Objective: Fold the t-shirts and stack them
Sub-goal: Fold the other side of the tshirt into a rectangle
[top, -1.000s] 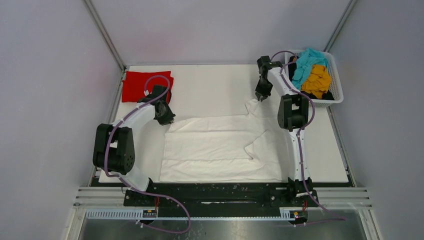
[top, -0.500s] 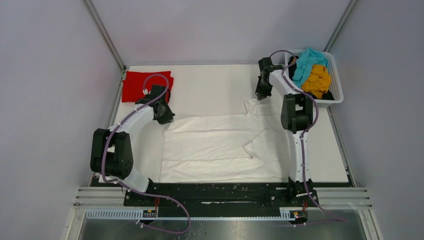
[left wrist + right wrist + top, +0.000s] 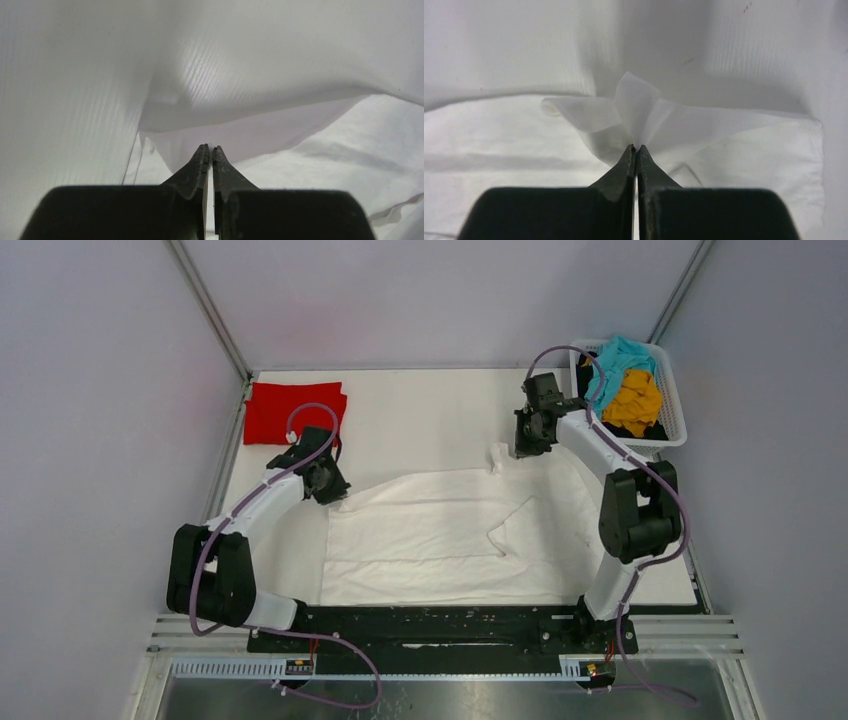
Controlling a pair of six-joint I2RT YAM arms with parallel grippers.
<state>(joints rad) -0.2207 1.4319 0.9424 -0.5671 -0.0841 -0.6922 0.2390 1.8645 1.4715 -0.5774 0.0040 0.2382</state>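
White t-shirt (image 3: pixel 450 540) lies spread on the table, left of the basket (image 3: pixel 678 425). Right gripper (image 3: pixel 634 148) is pinched tight on the shirt's far edge, well in from the corner closest to the basket. Left gripper (image 3: pixel 210 150) is pinched on the opposite far corner, away from the basket. Red t-shirt (image 3: pixel 290 410) lies folded, well left of the basket.

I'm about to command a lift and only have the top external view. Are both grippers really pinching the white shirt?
Observer: In the left wrist view the left gripper is shut, with an edge of the white t-shirt rising from its tips.
Operator: And the right side?
Observer: In the right wrist view the right gripper is shut too, with the cloth puckered into a small peak at its tips.
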